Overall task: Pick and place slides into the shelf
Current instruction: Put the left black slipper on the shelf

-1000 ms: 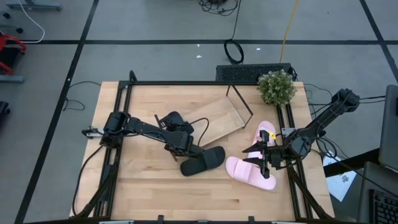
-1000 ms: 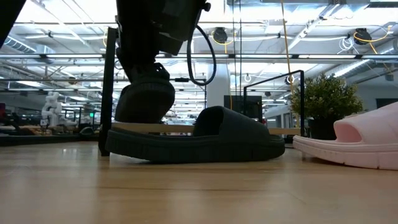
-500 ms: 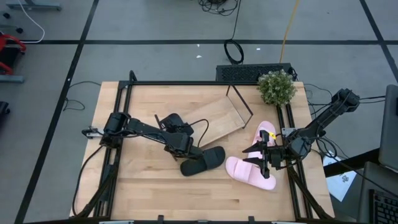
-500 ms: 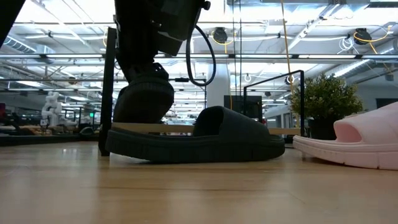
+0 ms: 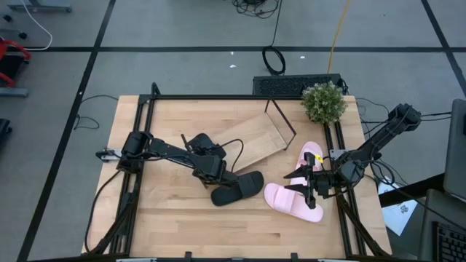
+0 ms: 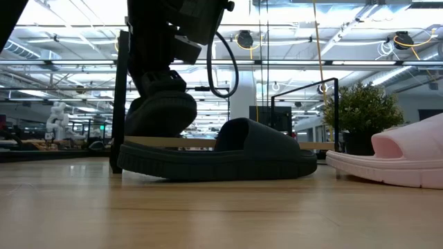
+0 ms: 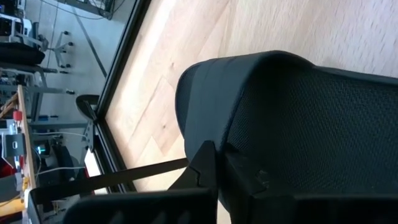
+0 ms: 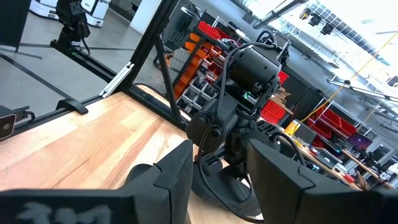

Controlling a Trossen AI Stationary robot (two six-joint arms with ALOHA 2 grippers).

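My left gripper (image 5: pixel 206 156) is shut on one black slide (image 5: pixel 199 140) by the left end of the shelf (image 5: pixel 255 142), a tilted wooden board in a thin black frame. That slide fills the right part of the left wrist view (image 7: pixel 292 106). The second black slide (image 5: pixel 237 188) lies sole down on the table just near of it (image 6: pixel 221 155). Two pink slides (image 5: pixel 293 202) (image 5: pixel 311 156) lie at the right. My right gripper (image 5: pixel 294 182) hangs open and level above them, pointing toward the table's left, nothing between its fingers (image 8: pixel 217 171). My left gripper comes at the black slide slanting down. In the wrist view one finger (image 7: pixel 204 168) lies against the slide's edge (image 7: pixel 233 155); dark on dark hides which part is pinched. In the low view the slide (image 6: pixel 163 111) sits tilted above the lying slide's heel.
A potted plant (image 5: pixel 324 102) stands at the far right corner, with a black grille-like box (image 5: pixel 291 86) beside it. Black rails (image 5: pixel 140 167) run along the table's left and right sides. Bare wood lies at the near left.
The black slide in my left gripper has tipped a little and sunk slightly, as the low view shows; the gripper stays in the same place and stays shut. The lying black slide and the pink slides have not moved.
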